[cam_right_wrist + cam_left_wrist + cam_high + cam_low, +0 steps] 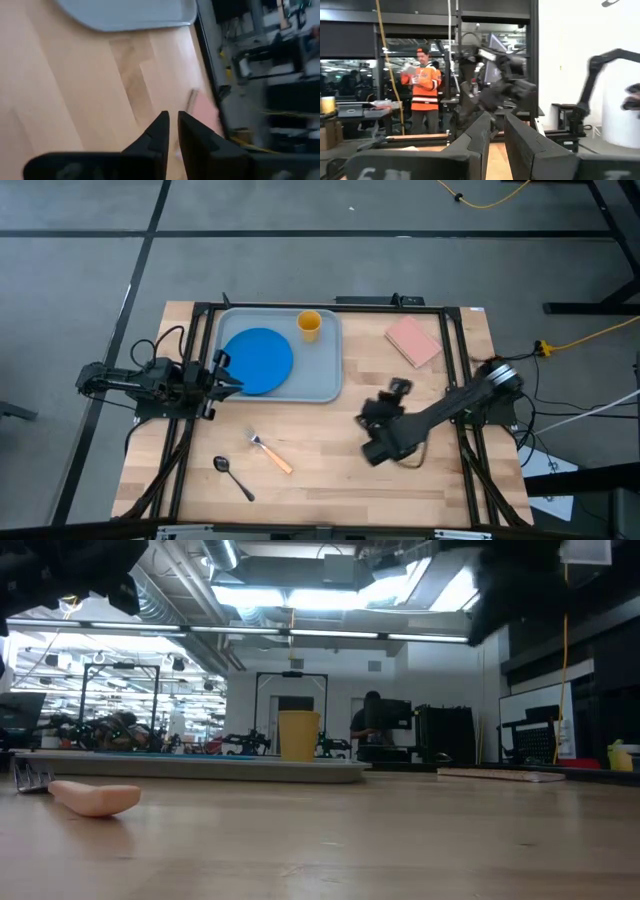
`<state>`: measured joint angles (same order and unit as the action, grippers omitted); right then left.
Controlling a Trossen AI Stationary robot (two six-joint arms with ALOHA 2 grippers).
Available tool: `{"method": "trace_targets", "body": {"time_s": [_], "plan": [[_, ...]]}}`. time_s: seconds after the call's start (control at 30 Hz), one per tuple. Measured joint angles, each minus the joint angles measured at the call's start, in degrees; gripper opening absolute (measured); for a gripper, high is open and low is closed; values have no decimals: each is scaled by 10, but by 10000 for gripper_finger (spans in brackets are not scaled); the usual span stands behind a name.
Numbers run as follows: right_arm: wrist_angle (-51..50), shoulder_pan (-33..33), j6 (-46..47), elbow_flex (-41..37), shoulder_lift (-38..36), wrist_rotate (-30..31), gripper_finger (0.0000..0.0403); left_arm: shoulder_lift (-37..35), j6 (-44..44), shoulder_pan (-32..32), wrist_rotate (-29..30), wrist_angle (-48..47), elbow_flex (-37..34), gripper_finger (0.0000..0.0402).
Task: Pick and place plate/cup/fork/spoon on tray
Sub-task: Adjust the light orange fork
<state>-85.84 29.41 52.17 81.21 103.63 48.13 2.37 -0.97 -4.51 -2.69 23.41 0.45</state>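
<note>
Sitting on the tray (330, 375) already were plate (258, 360) and cup (309, 325); fork (270, 453) and spoon (232, 476) lay on bare wood nearer the front. Right gripper (172, 122) hung over the table, fingers nearly together and seemingly empty; left gripper (232, 374), jaws barely apart, waited at the tray's edge. Fork step next, I'd judge: open wide, drop onto the handle.

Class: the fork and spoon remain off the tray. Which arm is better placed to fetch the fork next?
Probably the left: its pincer sits at the tray's edge by the plate, nearer the fork. The right pincer hangs over bare table, empty, farther away.
</note>
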Motion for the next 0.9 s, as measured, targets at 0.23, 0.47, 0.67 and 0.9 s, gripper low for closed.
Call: {"method": "trace_targets", "body": {"time_s": [0.23, 0.47, 0.67, 0.9], "plan": [[385, 13, 33, -275, -192, 25, 45, 0, -3, 0, 13, 4, 0, 49], [1018, 11, -239, -517, -249, -133, 45, 22, -215, 0, 41, -16, 21, 49], [1294, 11, -299, -622, -240, -160, 45, 114, -299, -12, -52, -34, 80, 49], [1306, 11, -257, -637, -240, -142, 45, 286, -213, -49, -91, -195, 196, 49]]}}
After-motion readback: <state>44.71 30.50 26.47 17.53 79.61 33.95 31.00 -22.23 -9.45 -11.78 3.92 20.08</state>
